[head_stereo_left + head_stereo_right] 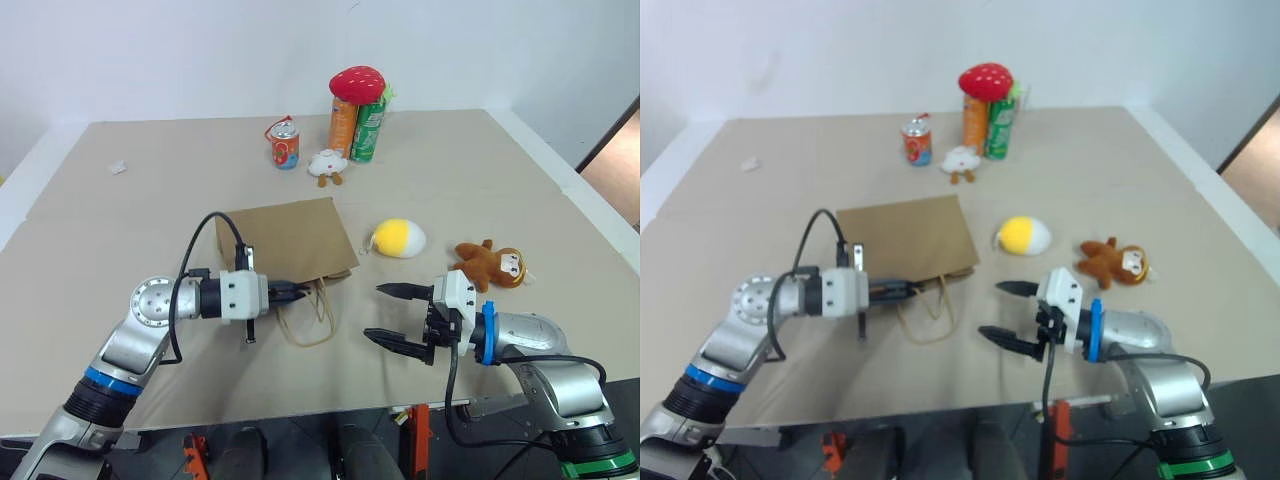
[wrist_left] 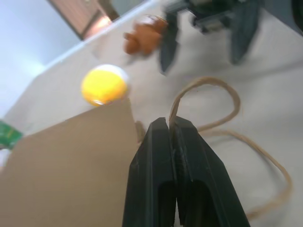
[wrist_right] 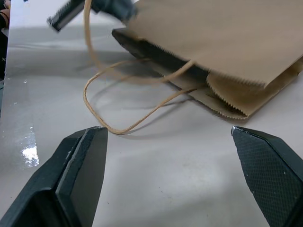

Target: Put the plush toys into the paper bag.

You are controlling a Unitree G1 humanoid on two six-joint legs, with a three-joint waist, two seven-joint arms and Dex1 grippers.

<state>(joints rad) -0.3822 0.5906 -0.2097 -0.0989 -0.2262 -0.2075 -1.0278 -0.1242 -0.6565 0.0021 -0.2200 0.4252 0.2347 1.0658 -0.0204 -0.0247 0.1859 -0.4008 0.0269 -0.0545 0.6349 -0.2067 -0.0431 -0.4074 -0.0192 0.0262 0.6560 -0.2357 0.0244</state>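
Up close, left claw (image 2: 173, 124) pinched on paper bag (image 2: 61, 165) handle (image 2: 227, 94) — head view hides it.

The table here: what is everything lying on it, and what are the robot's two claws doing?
paper bag: one, brown, flat at the table's middle, cord handles toward the robot
egg-shaped plush: one, yellow fading to white, right of the bag
monkey plush: one, brown with tan face, right of the egg
sheep-like plush: one, white, behind the bag
drink cans: three; a short red one at the far side, an orange one and a green one side by side to its right
strawberry plush: one, red with white dots, on top of the two tall cans
scrap: one, white, far left
left gripper: shut at the bag's mouth edge, by a handle
right gripper: open, above the table near the egg
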